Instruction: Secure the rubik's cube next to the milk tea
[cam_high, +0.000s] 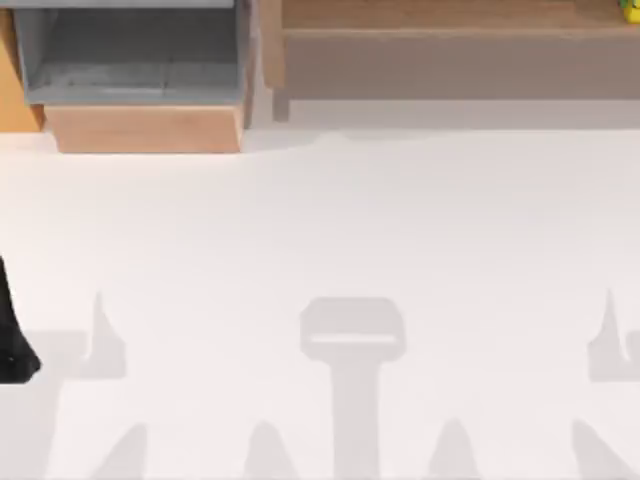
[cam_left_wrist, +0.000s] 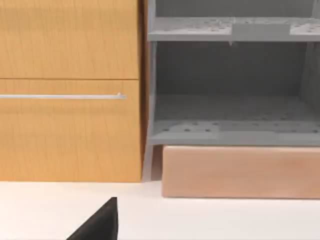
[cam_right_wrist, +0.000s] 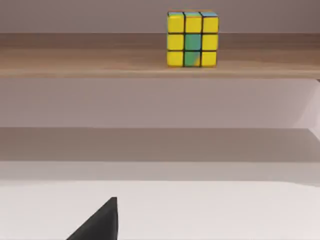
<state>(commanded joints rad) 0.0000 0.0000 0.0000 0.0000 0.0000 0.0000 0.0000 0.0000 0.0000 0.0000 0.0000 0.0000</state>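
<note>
Rubik's cube (cam_right_wrist: 192, 39) sits on wooden shelf (cam_right_wrist: 75, 55) (untouched); pincer states unclear.

Grey open cabinet (cam_high: 130, 50) top left; wooden shelf (cam_high: 450, 15) top right; rubik's cube (cam_high: 631, 10) at its right end

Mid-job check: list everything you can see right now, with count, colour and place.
rubik's cube: one, mostly yellow with green patches, on the wooden shelf, at the top view's far right edge.
wooden shelf: one, brown, far right of the table.
grey open cabinet: one, grey shelves over a light wood base, far left of the table.
orange wood cabinet: one, with a metal bar handle, beside the grey cabinet.
table: one, white.
left arm: black, at the top view's left edge.
</note>
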